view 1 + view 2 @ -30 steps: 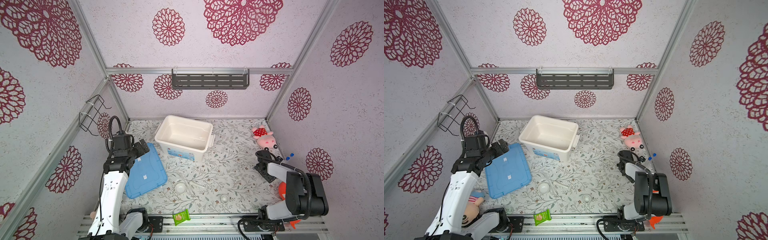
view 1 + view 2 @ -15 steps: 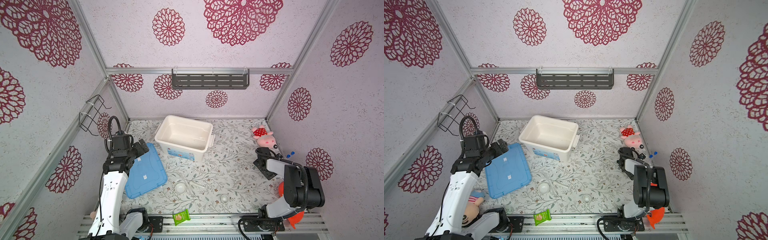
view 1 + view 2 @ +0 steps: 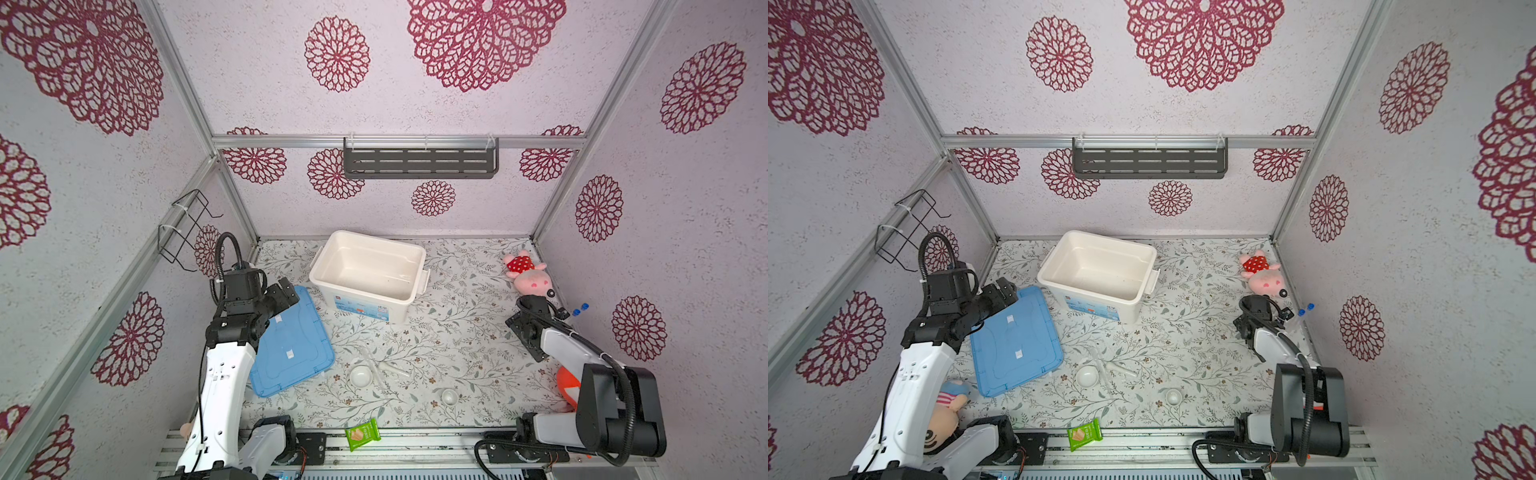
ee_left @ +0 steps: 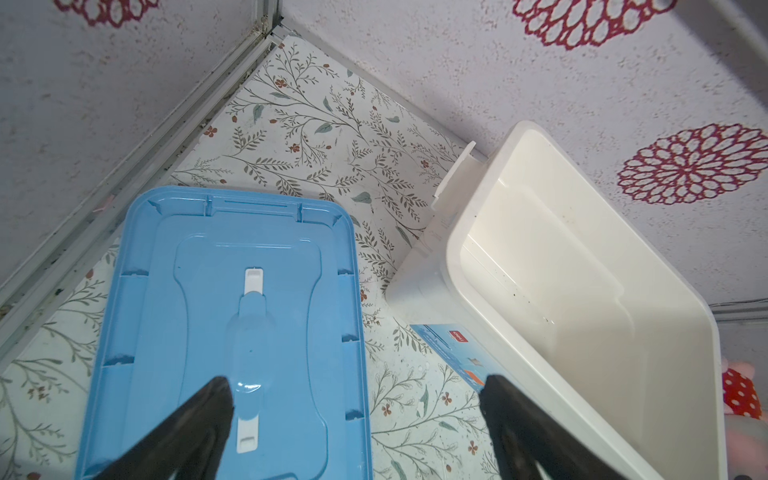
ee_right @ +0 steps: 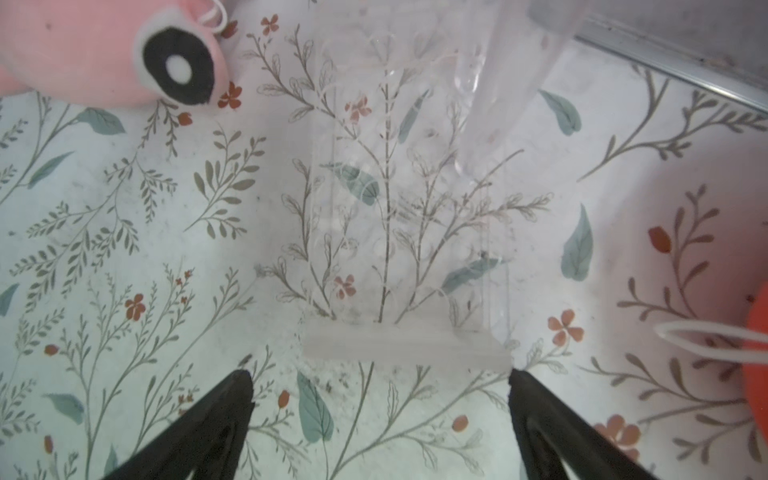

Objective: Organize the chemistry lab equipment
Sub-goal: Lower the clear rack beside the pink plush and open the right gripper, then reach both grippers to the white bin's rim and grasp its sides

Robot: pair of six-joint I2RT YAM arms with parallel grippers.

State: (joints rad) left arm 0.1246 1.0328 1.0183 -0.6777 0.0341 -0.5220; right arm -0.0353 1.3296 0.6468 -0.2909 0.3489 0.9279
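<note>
Two small white dishes (image 3: 360, 376) (image 3: 449, 397) sit on the floral floor near the front, with thin clear glass tubes (image 3: 392, 369) lying beside the larger dish. Two blue-capped clear tubes (image 3: 581, 309) (image 3: 1305, 311) lean by the right wall. My right gripper (image 3: 550, 313) (image 5: 380, 390) hangs open just short of them; in the right wrist view a clear tube (image 5: 498, 91) rests over a flat transparent holder (image 5: 407, 345), with nothing between the fingers. My left gripper (image 3: 287, 297) (image 4: 357, 399) is open above the blue lid's far corner.
An open white bin (image 3: 328, 266) stands at the back centre, its blue lid (image 3: 291, 353) flat on the floor to the left. A pink pig plush (image 3: 528, 276) lies behind the right gripper. A green snack packet (image 3: 363, 434) sits at the front edge, an orange object (image 5: 758, 374) by the right arm.
The right gripper has opened wider and shifted a little toward the back, nearer the pig plush and the blue-capped tubes. The left arm has not moved.
</note>
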